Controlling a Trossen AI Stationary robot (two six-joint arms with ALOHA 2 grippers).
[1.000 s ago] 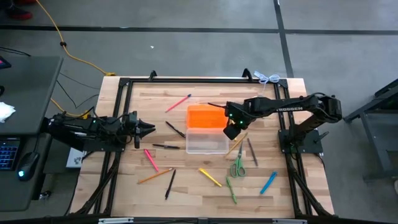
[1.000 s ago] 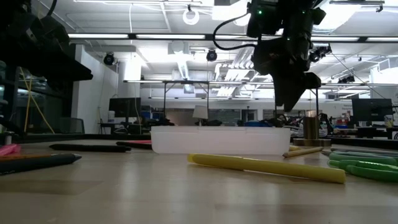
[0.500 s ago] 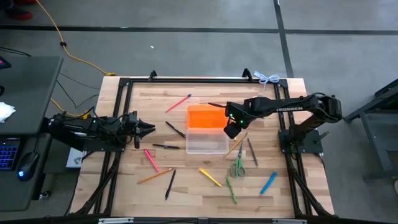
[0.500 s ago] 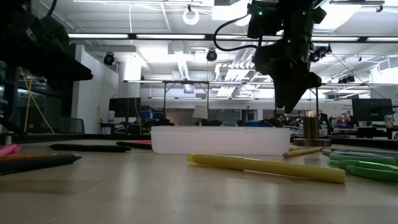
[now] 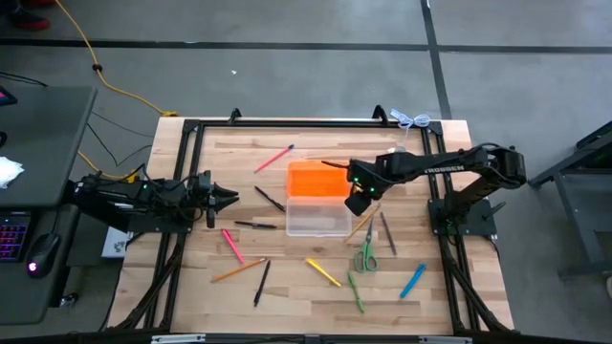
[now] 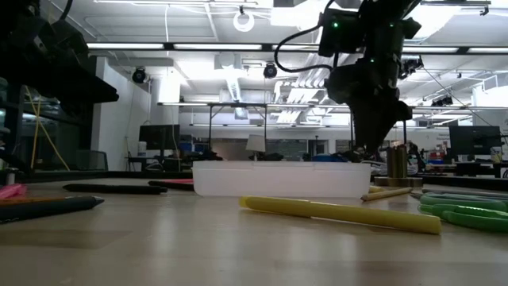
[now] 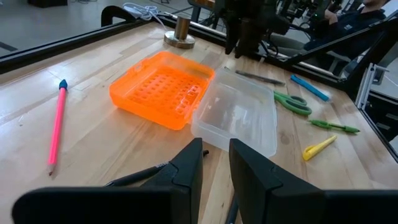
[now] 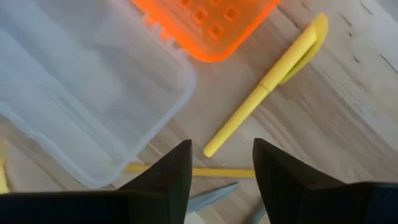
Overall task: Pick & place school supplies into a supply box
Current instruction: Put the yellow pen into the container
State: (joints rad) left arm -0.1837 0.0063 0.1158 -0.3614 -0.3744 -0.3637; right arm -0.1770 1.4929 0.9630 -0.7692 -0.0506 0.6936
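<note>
The clear supply box (image 5: pixel 317 218) stands mid-table with its orange lid (image 5: pixel 316 179) folded open flat on the far side. Pens, pencils and markers lie scattered flat around it, along with green scissors (image 5: pixel 365 256). My right gripper (image 5: pixel 357 201) hangs open just off the box's right end, pointing down above a yellow pen (image 8: pixel 267 81). In the right wrist view the pen's end lies between the fingertips (image 8: pixel 222 143), and the low view shows them clear of the table (image 6: pixel 367 147). My left gripper (image 5: pixel 229 198) waits at the table's left, open by a narrow gap (image 7: pixel 216 146).
A pink pencil (image 5: pixel 274 158) lies beyond the lid. A pink marker (image 5: pixel 231 245), an orange pencil (image 5: pixel 238 271) and black pens lie left of the box. A yellow pen (image 5: pixel 323 272), a green one (image 5: pixel 356 291) and a blue marker (image 5: pixel 412 280) lie nearer. A metal weight (image 7: pixel 181 31) stands to the right of the lid.
My right gripper has come down a little toward the table beside the box's right end and drifted slightly toward the table's right edge, its fingers still apart. Nothing on the table has moved.
</note>
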